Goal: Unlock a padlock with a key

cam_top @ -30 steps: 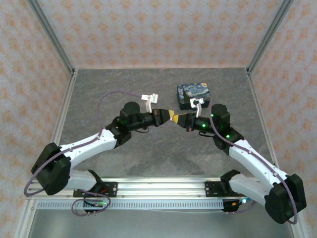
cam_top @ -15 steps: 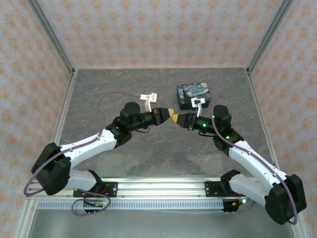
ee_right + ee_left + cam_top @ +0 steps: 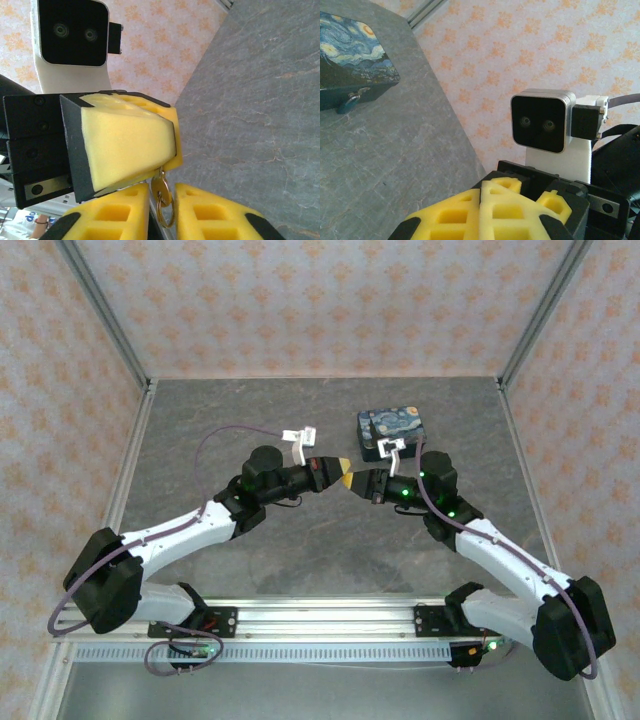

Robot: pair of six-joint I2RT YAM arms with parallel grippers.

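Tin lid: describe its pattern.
The tin lid bears a swirling blue night-sky print with yellow stars; clearest in left wrist view.

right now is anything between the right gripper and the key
Nothing visible does. The key hangs from the shut left gripper, in the gap between the fingers of the right gripper. Whether they touch it I cannot tell.

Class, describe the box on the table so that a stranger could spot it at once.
Find the grey table, then look at its far half, right of centre, just beyond the right arm. There lies a flat rectangular box, the only thing painted dark blue with swirling yellow stars.
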